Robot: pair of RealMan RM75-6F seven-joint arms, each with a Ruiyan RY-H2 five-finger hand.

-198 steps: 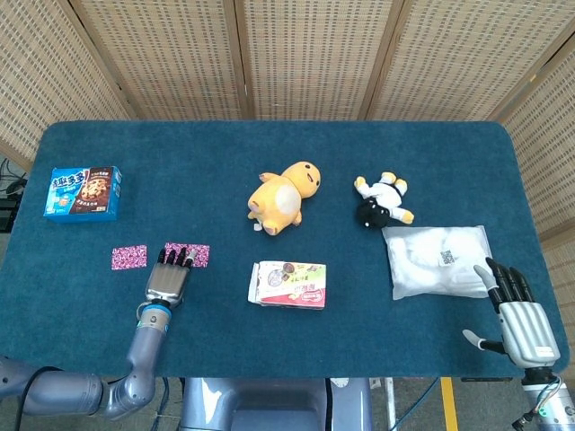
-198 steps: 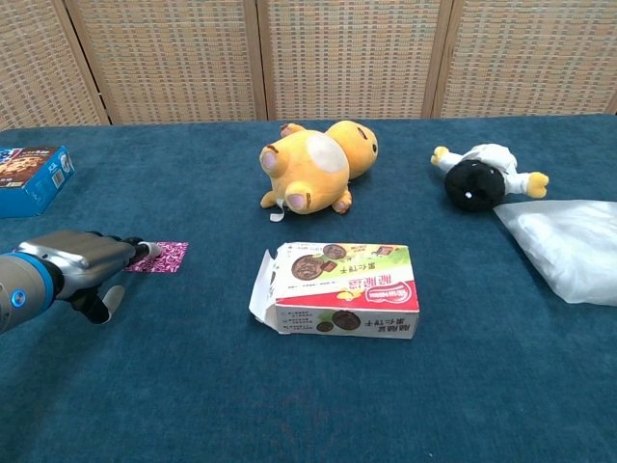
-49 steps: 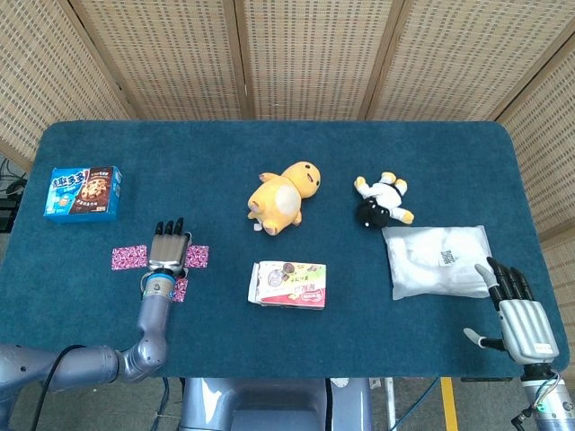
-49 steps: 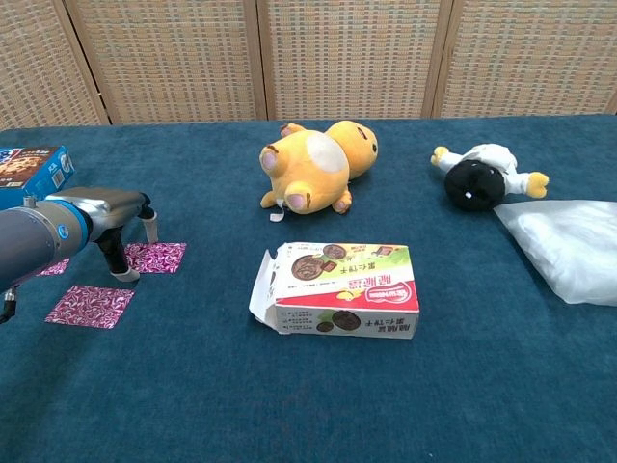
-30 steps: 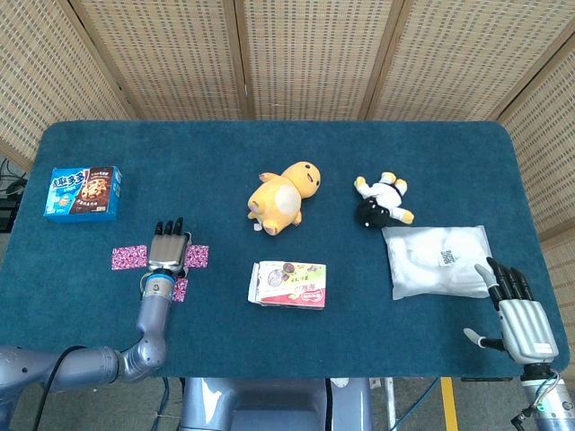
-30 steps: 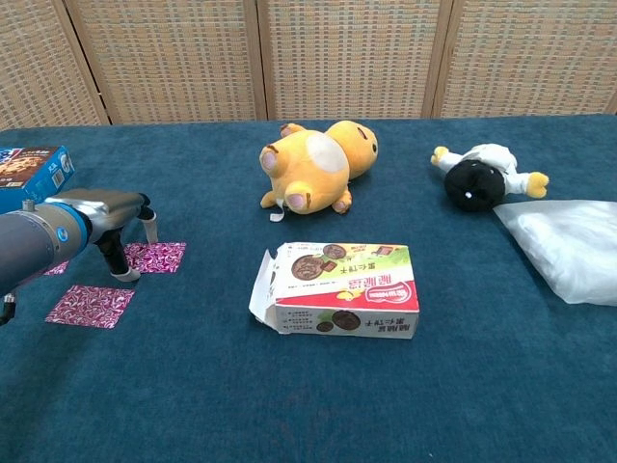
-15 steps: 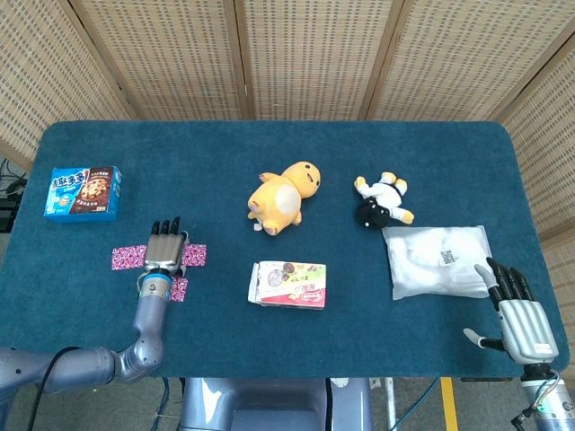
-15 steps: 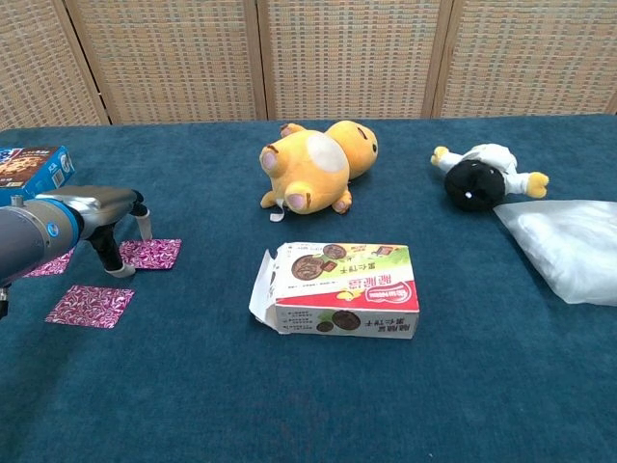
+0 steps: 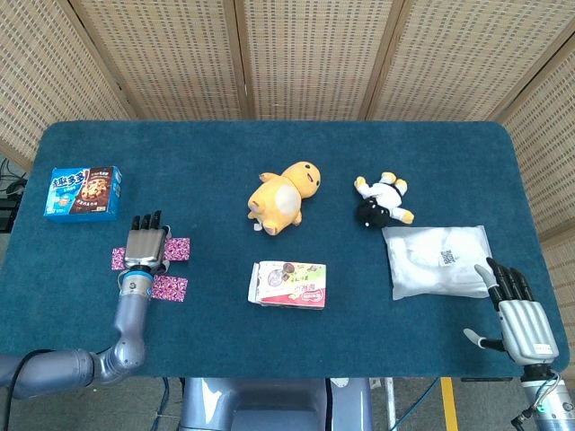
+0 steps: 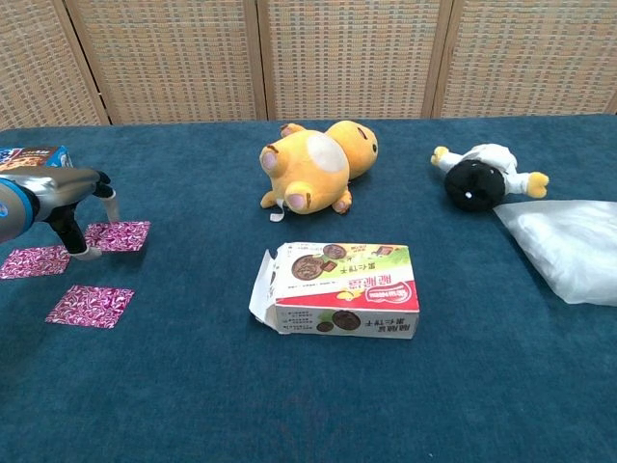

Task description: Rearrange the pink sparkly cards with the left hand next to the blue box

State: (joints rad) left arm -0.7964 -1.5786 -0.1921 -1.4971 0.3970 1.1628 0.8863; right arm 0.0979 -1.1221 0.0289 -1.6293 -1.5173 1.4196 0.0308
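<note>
The left hand point(image 9: 144, 244) has slid left toward the blue box point(image 9: 84, 192), fingers flat, holding a pink sparkly card point(image 10: 118, 235) just above the desk point(image 9: 269, 162). Two more cards flank it. The right hand point(image 9: 517, 310) lies open, empty.

Yellow plush point(image 9: 284, 198) lies mid-table, black-and-white plush point(image 9: 383, 202) to its right, white bag point(image 9: 438, 260) near right edge, opened snack carton point(image 9: 288, 284) in front.
</note>
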